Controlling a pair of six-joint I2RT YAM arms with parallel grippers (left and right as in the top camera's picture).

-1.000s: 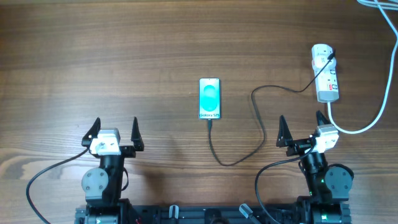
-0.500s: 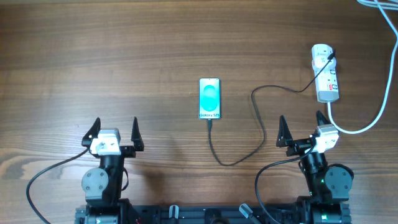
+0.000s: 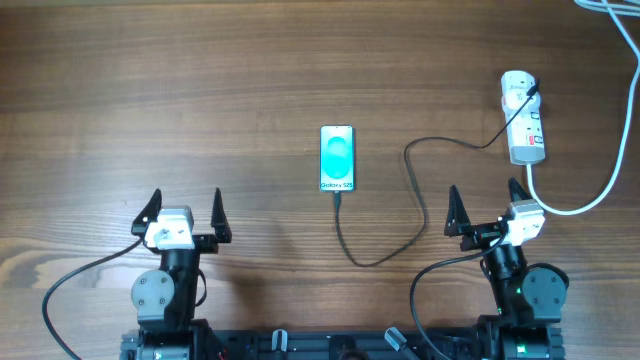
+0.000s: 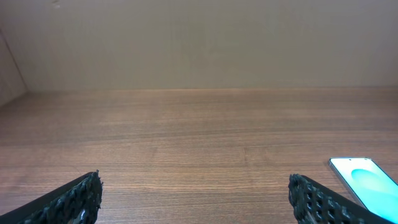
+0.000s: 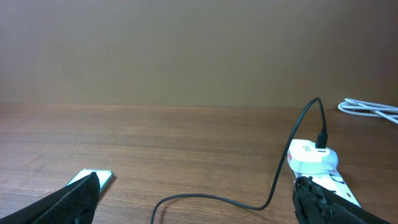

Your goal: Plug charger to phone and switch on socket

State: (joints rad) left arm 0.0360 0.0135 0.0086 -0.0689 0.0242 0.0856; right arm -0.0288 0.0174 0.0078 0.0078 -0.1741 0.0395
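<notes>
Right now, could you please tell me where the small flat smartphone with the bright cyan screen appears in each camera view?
Overhead: the cyan-screened phone lies near the picture's middle.
Left wrist: the phone sits bottom right, cut by the edge.
Right wrist: the phone peeks in bottom left.
Shared landmark: the thin black charger cable, overhead and right wrist only.

Wooden table [image 3: 200, 80]: phone [image 3: 337, 158], charger [image 3: 366, 264], socket [image 3: 523, 130].

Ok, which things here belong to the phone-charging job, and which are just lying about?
For the job:
phone
charger
socket

Just lying about:
thick white cord trailing from the socket
black cables of the arms
</notes>
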